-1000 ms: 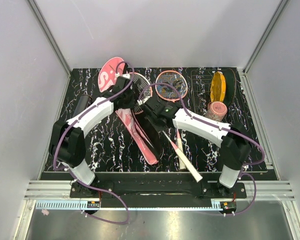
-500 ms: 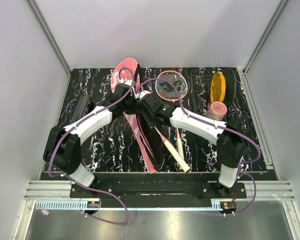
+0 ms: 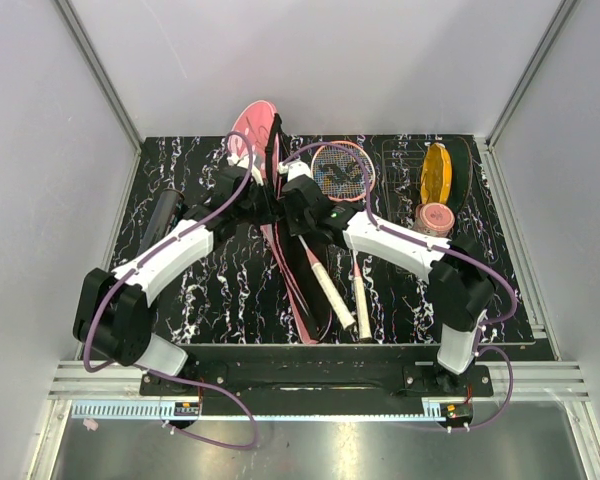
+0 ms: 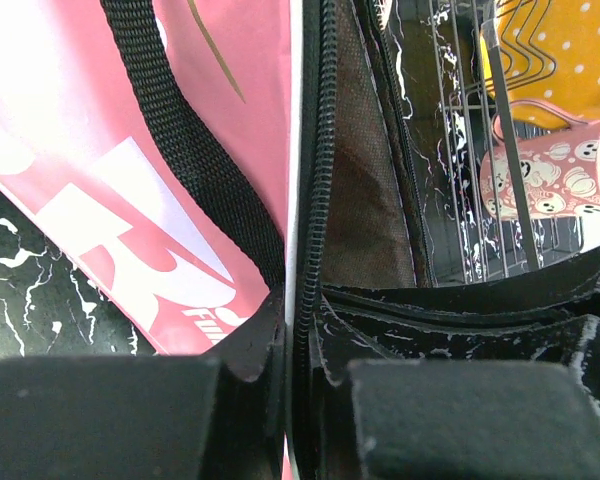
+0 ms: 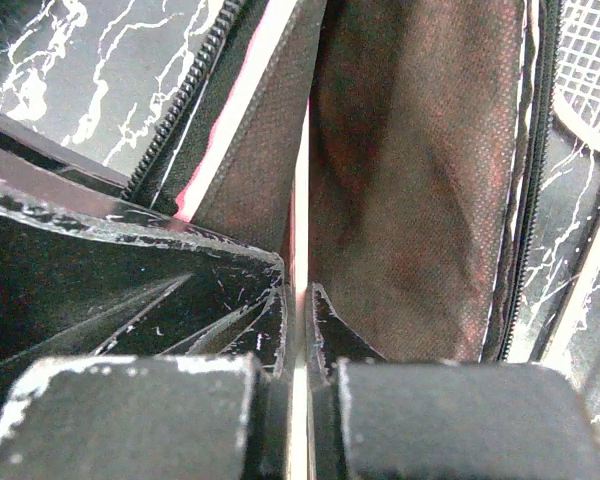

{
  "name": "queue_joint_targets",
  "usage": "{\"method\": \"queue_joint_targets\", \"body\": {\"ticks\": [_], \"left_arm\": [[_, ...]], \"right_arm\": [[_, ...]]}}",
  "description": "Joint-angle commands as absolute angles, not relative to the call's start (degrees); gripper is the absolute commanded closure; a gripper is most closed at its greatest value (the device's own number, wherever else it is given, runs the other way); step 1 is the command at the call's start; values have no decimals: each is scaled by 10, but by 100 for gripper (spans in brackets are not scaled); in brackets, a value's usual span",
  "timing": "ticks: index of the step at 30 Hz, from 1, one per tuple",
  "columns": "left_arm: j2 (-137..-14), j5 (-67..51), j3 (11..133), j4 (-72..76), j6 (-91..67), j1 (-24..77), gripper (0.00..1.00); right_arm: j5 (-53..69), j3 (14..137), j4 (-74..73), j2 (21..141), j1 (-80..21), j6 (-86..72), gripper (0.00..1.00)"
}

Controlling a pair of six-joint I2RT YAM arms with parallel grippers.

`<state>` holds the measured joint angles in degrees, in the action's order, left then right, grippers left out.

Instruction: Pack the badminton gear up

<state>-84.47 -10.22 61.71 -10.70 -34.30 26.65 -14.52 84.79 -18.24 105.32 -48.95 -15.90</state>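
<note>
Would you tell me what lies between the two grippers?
Only the pink cover, whose edges the left gripper and right gripper pinch, as the top view shows.

The only readable lettering is in the left wrist view, on the pink cover (image 4: 100, 120). Left of the black strap (image 4: 185, 150) that crosses the cover, large white block letters run slantwise. Only 1 shows whole enough to read, an "R". The white shape further left of the strap is cut off at the picture's edge and cannot be read. Just below the strap's lower end, small white slanted print begins "Fu"; the rest is hidden. Far right of the strap, a pink cup (image 4: 550, 185) bears small printed faces, no words. In the top view the cover's lettering cannot be made out, and the right wrist view shows none.
</note>
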Motion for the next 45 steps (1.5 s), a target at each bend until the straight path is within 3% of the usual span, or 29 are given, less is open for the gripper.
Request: {"method": "queue_joint_targets", "body": {"ticks": [1, 12, 17, 24, 39, 45], "left_arm": [[-816, -163, 630, -67, -351, 279, 100], [-798, -198, 632, -27, -359, 280, 100], [-762, -167, 569, 20, -363, 280, 100], [-738, -139, 435, 146, -411, 280, 100], [-744, -169, 390, 212, -460, 280, 100], [-744, -191, 368, 245, -490, 280, 100]], "right_arm": [[-151, 854, -42, 1053, -491, -156, 100], [-232, 852, -11, 1039, -491, -53, 100], [-233, 839, 18, 1047, -492, -45, 100], [-293, 863, 11, 1076, -503, -81, 100], [-443, 947, -81, 1109, -507, -272, 100], [-455, 912, -9, 1124, -507, -243, 100]]}}
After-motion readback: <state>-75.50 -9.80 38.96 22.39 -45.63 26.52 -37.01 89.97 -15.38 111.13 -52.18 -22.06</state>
